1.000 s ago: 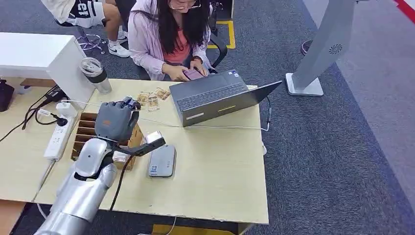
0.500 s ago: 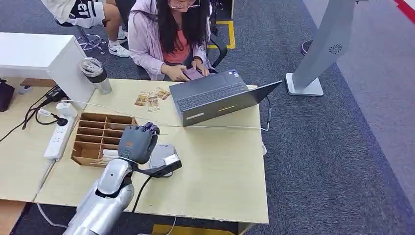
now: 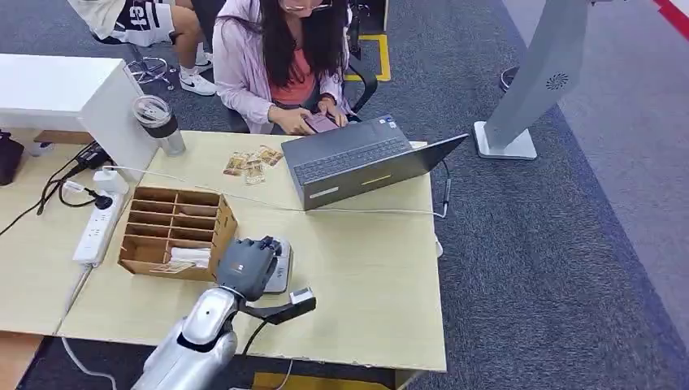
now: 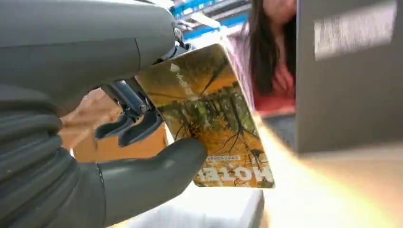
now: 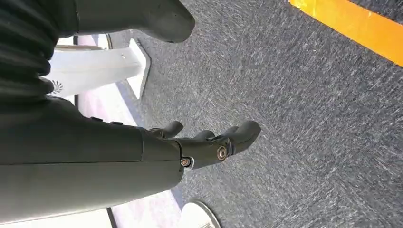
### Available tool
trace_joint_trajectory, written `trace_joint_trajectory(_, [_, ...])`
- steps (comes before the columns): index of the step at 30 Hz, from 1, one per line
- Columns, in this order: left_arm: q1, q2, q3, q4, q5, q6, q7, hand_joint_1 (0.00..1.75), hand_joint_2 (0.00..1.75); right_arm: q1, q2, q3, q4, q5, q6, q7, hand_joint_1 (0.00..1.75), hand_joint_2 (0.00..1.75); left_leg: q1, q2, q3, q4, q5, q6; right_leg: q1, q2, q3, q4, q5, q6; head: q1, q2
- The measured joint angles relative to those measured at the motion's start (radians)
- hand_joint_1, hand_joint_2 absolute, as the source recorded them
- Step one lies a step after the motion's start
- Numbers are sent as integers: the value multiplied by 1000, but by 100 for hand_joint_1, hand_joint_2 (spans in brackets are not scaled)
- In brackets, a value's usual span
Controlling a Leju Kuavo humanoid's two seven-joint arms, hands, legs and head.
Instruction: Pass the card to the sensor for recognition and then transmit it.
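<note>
- left hand [image 3: 249, 266] pinches the card [image 4: 209, 118] between thumb and fingers, directly over the sensor [image 3: 280, 270].
- lower the card flat and close to the sensor face; maintain grip.
- right hand [image 5: 209, 142] hangs empty, fingers apart.

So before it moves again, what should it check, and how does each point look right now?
1. Card held by the left robot hand: ok.
2. Robot hand above the sensor: ok.
3. Card touching the sensor: cannot tell.
4. Card recognised: cannot tell.
5. Right robot hand holding nothing, over the carpet: ok.
6. Person clear of the arm, busy behind the laptop: ok.
</note>
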Motion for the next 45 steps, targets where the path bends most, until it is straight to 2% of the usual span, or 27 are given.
trace_joint_trajectory(5, [5, -12, 0, 62, -5, -5, 31, 175, 175, 0, 2, -7, 0, 6, 2, -3, 0, 175, 0, -1, 1, 0, 0, 0, 0, -1, 1, 0, 0, 0, 0, 0])
trace_joint_trajectory(17, [-11, -21, 0, 102, 3, 0, 32, 175, 175, 0, 3, -17, 0, 13, 3, -3, 0, 175, 0, -1, 3, -1, 1, 1, 0, -1, 4, 0, 0, 0, 0, 0])
trace_joint_trajectory(23, [-22, -10, 10, 117, -8, 69, 58, 175, 175, 1, 3, -21, 0, 34, 3, -3, 0, 175, 0, -1, 3, 0, 2, 1, 0, -1, 3, 0, 2, 0, 0, 0])
trace_joint_trajectory(26, [-42, 11, 35, 123, -8, 133, 66, 175, 175, 1, 3, -24, 0, 45, 3, -3, 0, 175, 0, -1, 2, 0, 3, 1, 0, -1, 2, 1, 2, 0, 0, 0])
trace_joint_trajectory(29, [-101, 46, 72, 124, -12, 192, 61, 175, 175, 1, 3, -24, 1, 55, 4, -3, 0, 175, 1, -1, 0, -1, 4, 1, 1, -1, 0, 1, 3, 0, 0, 0])
trace_joint_trajectory(34, [-179, 94, 132, 124, -12, 198, 31, 175, 175, 1, 3, -30, 3, 63, 6, -3, 0, 175, 0, -1, 0, 0, 4, 1, 1, -1, 0, 2, 3, 0, 0, 0])
trace_joint_trajectory(37, [-190, 113, 138, 115, -56, 222, 65, 175, 175, 1, 3, -31, 3, 91, 4, -3, 0, 175, 0, -1, 0, 0, 4, 1, 1, -1, -1, 2, 3, 0, 0, 0])
trace_joint_trajectory(39, [-222, 142, 146, 104, -102, 235, 72, 175, 175, 1, 3, -29, 4, 121, 7, -3, 0, 175, 1, -1, -2, 0, 5, 0, 1, -1, -2, 2, 3, 0, 1, 0])
trace_joint_trajectory(45, [-370, 229, 217, 96, -122, 239, 10, 175, 175, 1, 2, -29, 6, 131, 29, -3, 0, 175, 1, -1, -2, 0, 7, -1, 1, -1, -3, 3, 4, -1, -1, 0])
